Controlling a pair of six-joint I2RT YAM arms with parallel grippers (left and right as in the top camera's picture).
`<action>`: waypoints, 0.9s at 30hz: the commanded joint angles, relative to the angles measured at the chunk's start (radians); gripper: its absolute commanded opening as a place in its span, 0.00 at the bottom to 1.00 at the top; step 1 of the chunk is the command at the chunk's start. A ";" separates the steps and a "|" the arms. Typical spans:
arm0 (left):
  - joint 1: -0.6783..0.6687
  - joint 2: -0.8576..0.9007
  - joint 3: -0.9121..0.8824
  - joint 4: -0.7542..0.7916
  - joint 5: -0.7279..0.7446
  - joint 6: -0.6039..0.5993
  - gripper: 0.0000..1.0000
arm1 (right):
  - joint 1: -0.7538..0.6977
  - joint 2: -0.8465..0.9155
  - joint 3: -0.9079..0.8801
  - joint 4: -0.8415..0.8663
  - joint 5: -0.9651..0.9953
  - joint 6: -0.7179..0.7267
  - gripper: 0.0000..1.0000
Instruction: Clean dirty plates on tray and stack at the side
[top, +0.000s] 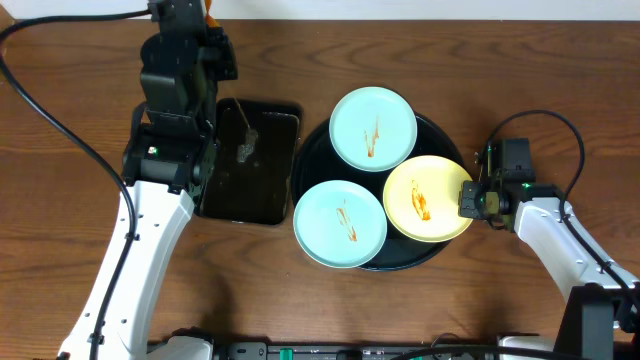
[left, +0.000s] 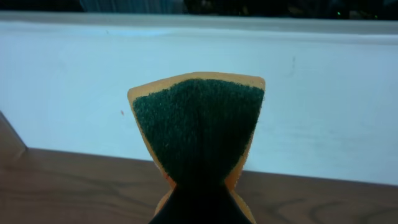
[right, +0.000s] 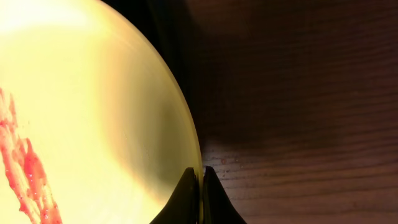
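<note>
- Plastic yellow plate: thin, stiff, light and glossy, so probably slippery where sauced. It lies at the right edge of the tray.
- Right gripper is pinched tight on the plate's bare rim. That looks like the best hold, clear of the smear.
- Far mint plate and near mint plate are also on the tray, both smeared.
- Left gripper clamps the sponge: soft foam with a coarse green scourer face, squeezed to a waist.

Tray glossy; yellow plate smooth plastic; table matt wood grain; sponge face rough, fibrous.
</note>
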 joint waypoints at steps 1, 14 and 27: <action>0.002 -0.021 0.000 0.011 -0.037 0.045 0.07 | -0.006 0.013 0.000 -0.011 0.029 -0.013 0.01; 0.002 -0.021 0.000 -0.011 -0.037 0.045 0.07 | -0.006 0.013 0.000 -0.011 0.029 -0.013 0.01; 0.002 -0.021 0.000 -0.011 -0.037 0.045 0.07 | -0.006 0.013 0.000 -0.011 0.029 -0.013 0.01</action>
